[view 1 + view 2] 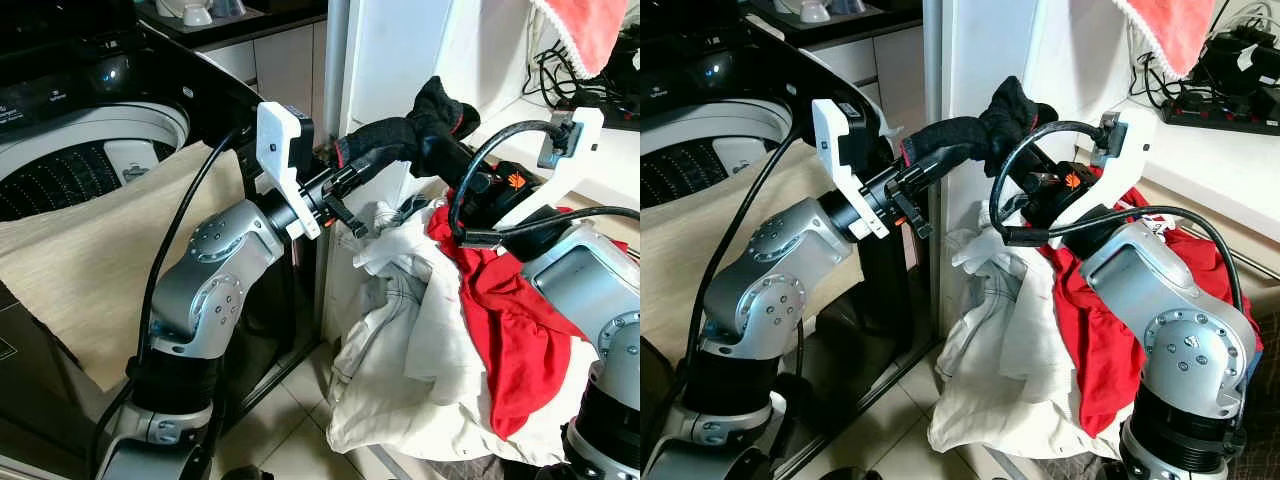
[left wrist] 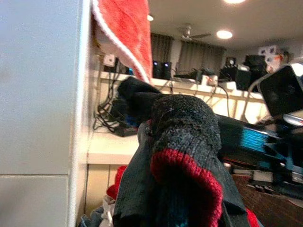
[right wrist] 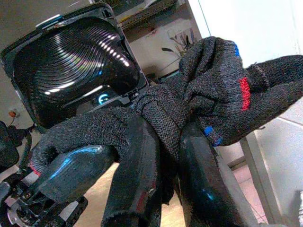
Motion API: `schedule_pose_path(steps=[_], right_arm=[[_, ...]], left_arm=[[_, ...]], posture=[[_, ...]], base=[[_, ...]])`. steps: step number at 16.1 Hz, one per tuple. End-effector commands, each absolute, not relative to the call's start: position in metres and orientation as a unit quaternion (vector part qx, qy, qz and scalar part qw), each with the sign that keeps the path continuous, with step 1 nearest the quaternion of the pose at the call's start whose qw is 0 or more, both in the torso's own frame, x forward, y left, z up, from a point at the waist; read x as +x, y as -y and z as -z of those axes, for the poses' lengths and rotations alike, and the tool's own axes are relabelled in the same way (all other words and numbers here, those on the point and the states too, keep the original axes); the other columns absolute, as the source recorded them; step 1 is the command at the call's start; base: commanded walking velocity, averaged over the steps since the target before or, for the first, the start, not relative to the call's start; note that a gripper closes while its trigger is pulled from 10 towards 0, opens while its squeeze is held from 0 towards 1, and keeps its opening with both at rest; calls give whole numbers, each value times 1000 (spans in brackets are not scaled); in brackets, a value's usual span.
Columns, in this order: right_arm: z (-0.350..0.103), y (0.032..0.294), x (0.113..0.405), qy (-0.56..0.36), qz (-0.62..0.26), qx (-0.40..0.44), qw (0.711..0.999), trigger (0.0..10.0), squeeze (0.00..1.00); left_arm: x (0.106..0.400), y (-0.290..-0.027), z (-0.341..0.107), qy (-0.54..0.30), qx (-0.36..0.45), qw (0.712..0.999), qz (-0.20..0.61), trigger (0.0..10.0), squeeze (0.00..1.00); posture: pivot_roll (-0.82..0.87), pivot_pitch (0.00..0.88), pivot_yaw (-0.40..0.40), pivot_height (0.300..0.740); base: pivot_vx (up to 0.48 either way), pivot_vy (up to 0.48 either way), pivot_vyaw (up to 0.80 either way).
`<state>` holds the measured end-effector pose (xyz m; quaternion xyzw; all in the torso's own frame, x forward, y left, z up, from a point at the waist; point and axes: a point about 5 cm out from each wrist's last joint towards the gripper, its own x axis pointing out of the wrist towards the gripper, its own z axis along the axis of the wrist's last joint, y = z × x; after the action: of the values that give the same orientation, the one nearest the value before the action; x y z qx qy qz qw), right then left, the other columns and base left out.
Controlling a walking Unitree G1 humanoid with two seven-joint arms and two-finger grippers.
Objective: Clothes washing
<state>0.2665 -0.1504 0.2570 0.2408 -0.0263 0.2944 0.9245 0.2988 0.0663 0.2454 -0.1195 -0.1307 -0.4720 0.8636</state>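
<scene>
A black sock [image 1: 400,135] with a red cuff [image 2: 187,165] is stretched in the air between my two grippers. It hangs beside the open washing machine [image 1: 70,175]. My left gripper [image 1: 368,162] is shut on the cuff end, which is pinched between its fingers. My right gripper [image 3: 165,137] is shut on the bunched toe end, and knitted fabric is pinched between its black fingers [image 3: 137,179]. Below the sock lies a laundry pile with a white garment [image 1: 420,340] and a red garment [image 1: 505,310].
A beige cloth [image 1: 90,260] drapes over the washer's front rim. A white cabinet wall [image 1: 400,50] stands right behind the sock. A red towel [image 1: 590,30] hangs at the upper right above a counter with a power strip and cables [image 1: 590,85]. Tiled floor [image 1: 290,420] shows between washer and pile.
</scene>
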Motion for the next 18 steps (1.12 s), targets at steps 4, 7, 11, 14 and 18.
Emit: schedule_pose_path(steps=[4,7,11,14,18], right_arm=[[-258,146,263,27,-319,238,917,10000,1000],[-255,140,261,11,-338,235,911,10000,1000],[-250,135,258,-9,-356,239,903,10000,1000],[-235,129,254,-55,-358,153,919,10000,0],[-228,120,250,-61,-374,76,922,10000,0]], left_arm=[[307,-75,-262,167,-127,873,440,0,0],[309,-75,-265,174,-130,874,435,0,0],[316,-80,-269,180,-116,886,412,0,0],[334,-101,-278,189,-55,925,326,0,0],[358,-148,-290,186,93,964,167,0,0]], posture=[[-137,0,9,740],[-135,0,12,740],[-135,0,12,740],[-131,0,19,740],[-127,0,18,740]], base=[[0,0,0],[0,0,0],[0,0,0],[0,0,0],[0,0,0]])
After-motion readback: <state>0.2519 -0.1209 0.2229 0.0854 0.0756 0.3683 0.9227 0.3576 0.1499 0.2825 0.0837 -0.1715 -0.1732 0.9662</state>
